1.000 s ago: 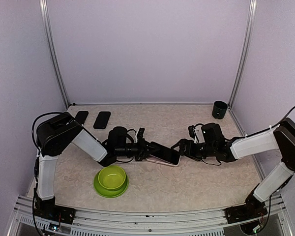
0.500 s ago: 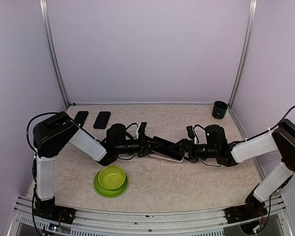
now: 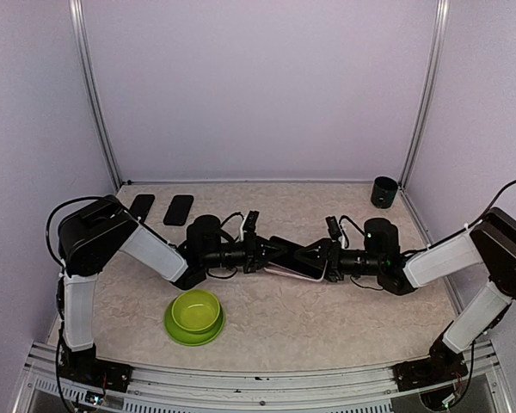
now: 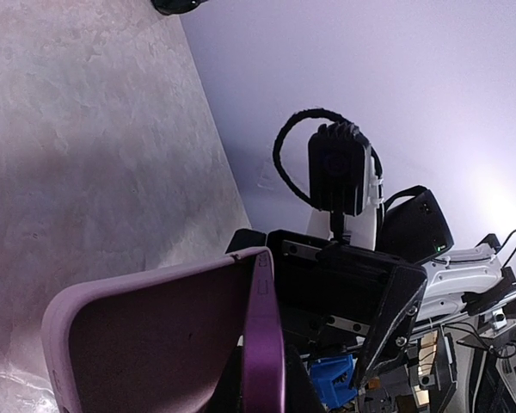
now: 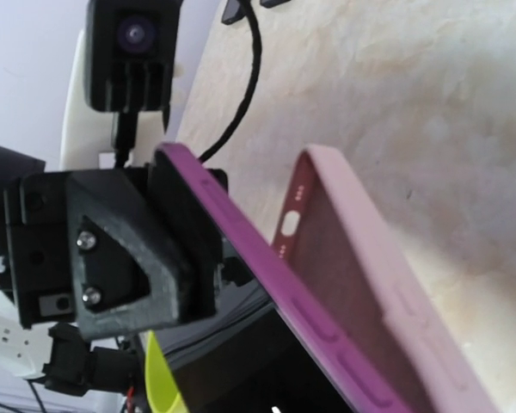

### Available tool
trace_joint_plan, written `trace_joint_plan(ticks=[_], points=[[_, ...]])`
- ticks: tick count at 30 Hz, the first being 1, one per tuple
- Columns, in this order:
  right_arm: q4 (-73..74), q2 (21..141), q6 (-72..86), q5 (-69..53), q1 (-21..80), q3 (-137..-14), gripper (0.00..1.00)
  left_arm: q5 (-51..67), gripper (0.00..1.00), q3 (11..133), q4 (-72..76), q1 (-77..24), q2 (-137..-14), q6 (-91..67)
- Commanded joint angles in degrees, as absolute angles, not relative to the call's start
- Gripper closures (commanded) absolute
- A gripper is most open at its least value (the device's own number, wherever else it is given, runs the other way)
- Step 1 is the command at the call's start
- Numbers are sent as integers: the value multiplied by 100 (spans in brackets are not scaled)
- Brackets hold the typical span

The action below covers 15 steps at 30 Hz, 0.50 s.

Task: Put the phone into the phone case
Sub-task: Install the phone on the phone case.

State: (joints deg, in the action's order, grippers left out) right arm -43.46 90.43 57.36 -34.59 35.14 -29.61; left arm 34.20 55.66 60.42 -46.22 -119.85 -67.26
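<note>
Just beyond the bowl (image 3: 175, 311), the left arm's (image 3: 155, 249) jaws are gripping the phone (image 3: 288, 256) by one end, its length pointing toward the right arm's (image 3: 434, 254) open jaws, the pink case (image 5: 387, 292) only partly on it.

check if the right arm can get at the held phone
Likely yes: the right gripper sits at the free end of the phone, nothing between them; the left gripper clamps only the other end.

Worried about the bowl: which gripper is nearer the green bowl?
Left. The left gripper, holding the phone, hangs just beyond and right of the green bowl; the right gripper is farther right, past the phone.
</note>
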Motion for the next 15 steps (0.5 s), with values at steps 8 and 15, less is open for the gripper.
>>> trace_joint_plan(ticks=[8,15], points=[[-4996,9229,5991,-3679,3625,-2853,19,3434,100,5846,6603,-4755,-12031,-6769],[-5048,9185,5987,-3754,3626,-2787,38,3416,100,5776,6603,-4755,-12041,-6755]])
